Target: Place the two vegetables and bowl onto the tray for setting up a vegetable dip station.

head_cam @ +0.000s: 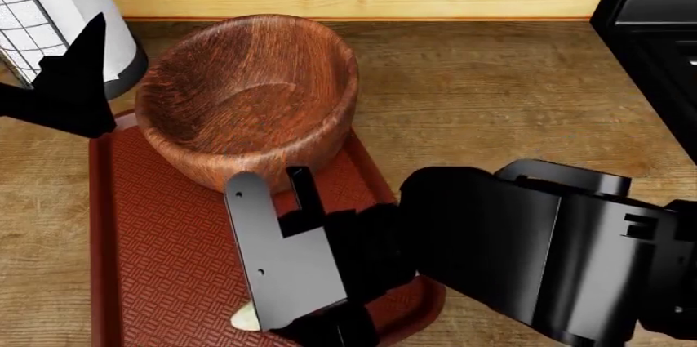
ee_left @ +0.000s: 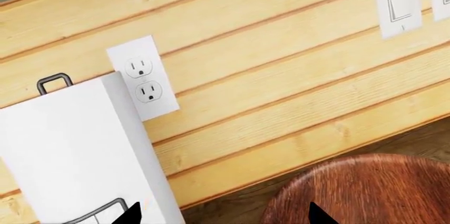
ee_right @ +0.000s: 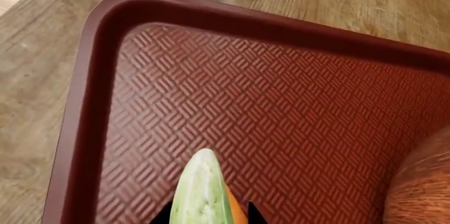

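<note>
Nearest the head camera: the right arm, bulky and black, reaches in low over the near end of the tray (head_cam: 120, 265). Its right gripper (ee_right: 208, 214) points down at the woven floor. In the right wrist view the cucumber (ee_right: 199, 195) lies along the line of the fingertips with a sliver of orange carrot (ee_right: 234, 208) tight against it — both over the tray floor. Whether the jaws pinch the pair or only straddle them I cannot tell; only two dark tips show at the frame edge. From the head view one pale end of the cucumber pokes out under the gripper, near the tray's front rim.

Middle distance: the bowl (head_cam: 253, 95) sits on the far end of the tray, partly overhanging its far rim. The vegetables lie at the opposite end, likely so they stay clear of the bowl.

Further back, left side: the left gripper (head_cam: 68, 77) hangs raised beside the bowl, jaws spread, holding nothing. Its wrist view looks over the bowl's rim toward the plank wall (ee_left: 281, 66).

Behind it: a white box-shaped container with a wire grid on its front on the counter.

Count — one tray, one bowl, one cucumber, one carrot, two grippers, one outlet (ee_left: 143, 78).
</note>
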